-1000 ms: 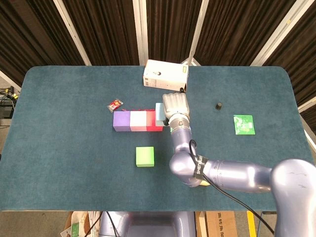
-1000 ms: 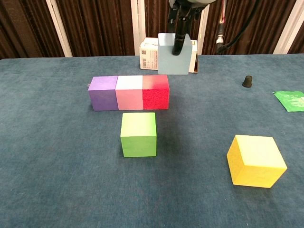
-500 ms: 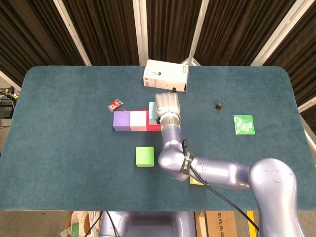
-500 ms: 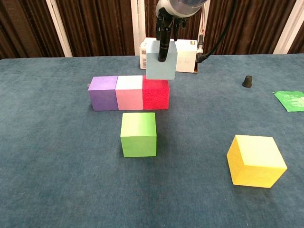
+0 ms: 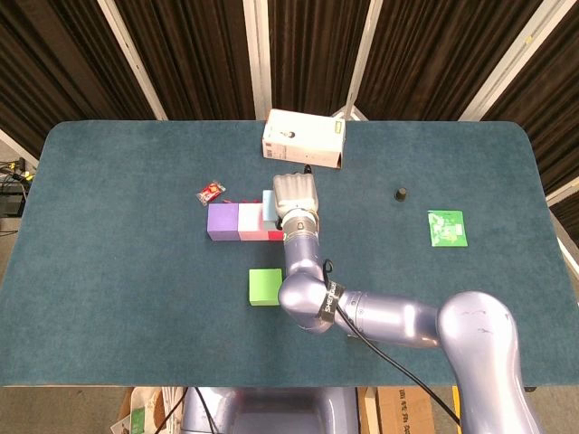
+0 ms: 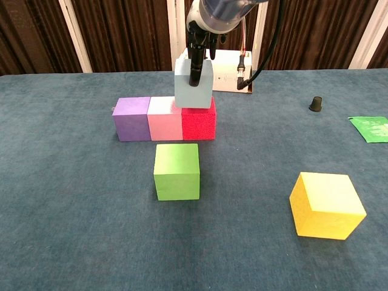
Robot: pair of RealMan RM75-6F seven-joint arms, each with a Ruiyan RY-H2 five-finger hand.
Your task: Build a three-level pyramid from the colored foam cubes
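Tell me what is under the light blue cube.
Under the light blue cube, held by the right hand, sit the pink cube and red cube. Their tops are partly covered; whether it touches them is unclear.

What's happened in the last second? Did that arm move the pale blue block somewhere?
Yes. The right hand, holding the light blue cube throughout, has carried it leftward and down, from beside the red cube to over the seam between the red and the pink cube; whether it rests there is unclear. The purple cube, green cube and yellow cube stayed put.
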